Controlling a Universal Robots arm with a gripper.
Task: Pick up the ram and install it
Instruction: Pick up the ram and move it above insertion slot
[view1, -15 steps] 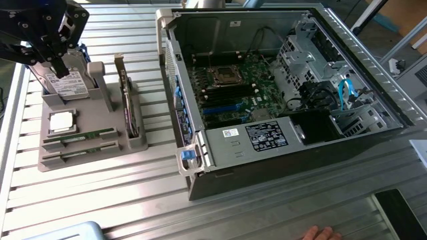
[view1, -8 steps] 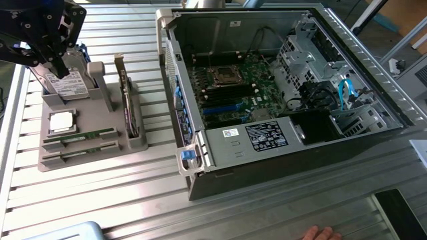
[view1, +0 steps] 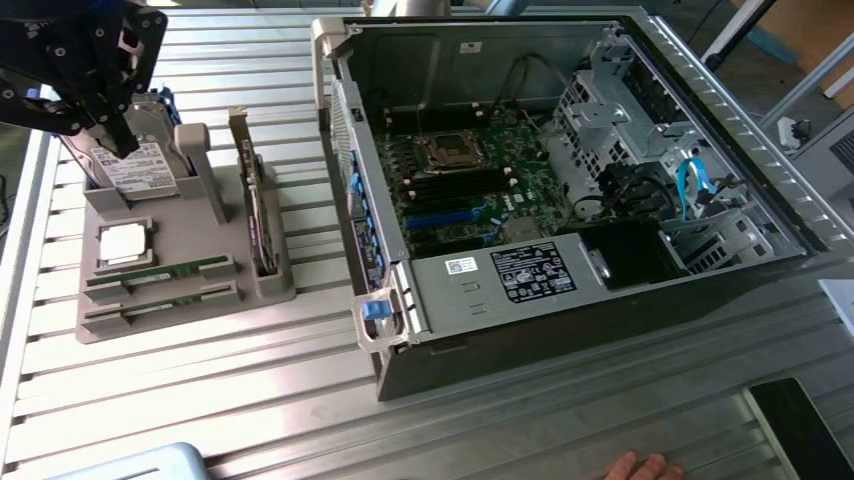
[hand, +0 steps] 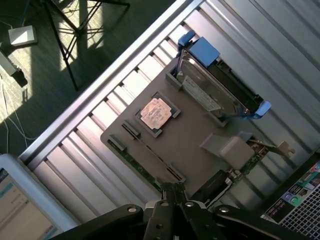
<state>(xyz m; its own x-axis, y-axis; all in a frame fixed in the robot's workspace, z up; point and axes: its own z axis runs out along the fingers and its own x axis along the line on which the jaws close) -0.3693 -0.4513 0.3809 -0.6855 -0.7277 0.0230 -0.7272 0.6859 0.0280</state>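
Note:
Two ram sticks (view1: 163, 273) (view1: 158, 302) stand on edge in slots at the near end of a grey holder tray (view1: 107, 325) at the exterior view's left. In the wrist view the ram (hand: 152, 152) is a thin green strip running along the tray (hand: 190, 130). My gripper (view1: 127, 143) hangs high above the tray, nearly over the end of the ram. Its fingers (hand: 172, 192) are shut together with nothing between them. The open computer case (view1: 561, 180) lies on its side at the right, motherboard (view1: 461, 185) exposed.
The tray also holds a processor chip (view1: 124, 243) (hand: 156, 113) and an upright expansion card (view1: 254, 215). A person's hand (view1: 641, 467) rests at the table's near edge, beside a dark flat device (view1: 801, 425). A pale box (view1: 134, 465) sits at the near left.

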